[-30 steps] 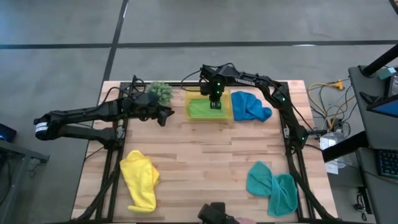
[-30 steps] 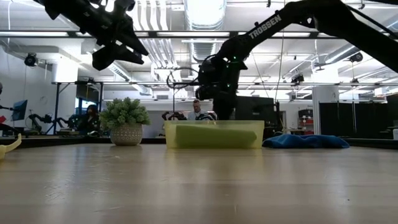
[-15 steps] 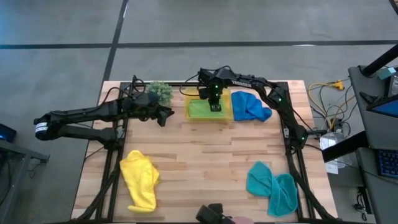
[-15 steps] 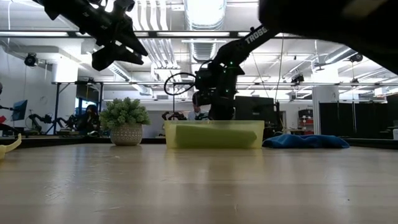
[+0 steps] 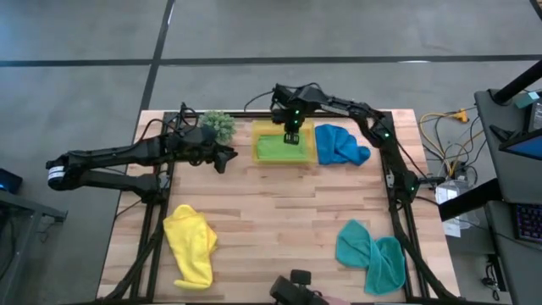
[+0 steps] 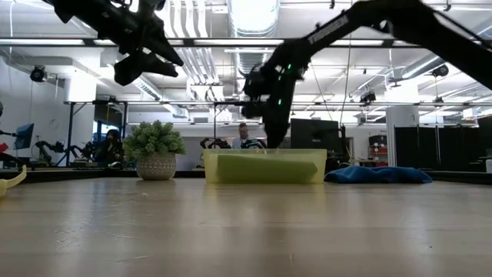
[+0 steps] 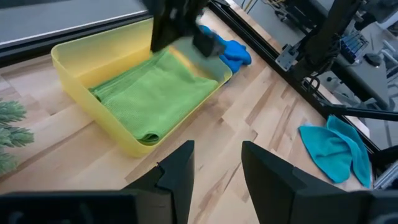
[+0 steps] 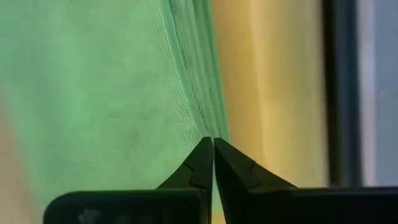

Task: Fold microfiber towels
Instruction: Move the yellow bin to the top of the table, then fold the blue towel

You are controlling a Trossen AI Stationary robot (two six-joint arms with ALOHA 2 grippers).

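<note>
One of the four towels looked finished: the lime green towel (image 5: 284,149) lay folded flat inside the yellow tray (image 5: 259,151) at the far side of the surface (image 5: 271,229). The right pincer (image 5: 291,135) was over that tray with its fingers clenched together and nothing between them, their tips close above the green cloth near the tray's wall. The left pincer (image 5: 227,158) hung above the surface just beside the small plant (image 5: 218,125), its fingers parted and empty, pointed toward the tray. Three towels still appeared to need folding: the bright blue towel (image 5: 340,145) lay rumpled right beside the tray, the yellow towel (image 5: 191,243) was crumpled at the near left, and the teal towel (image 5: 373,255) was bunched at the near right, well apart from both arms.
</note>
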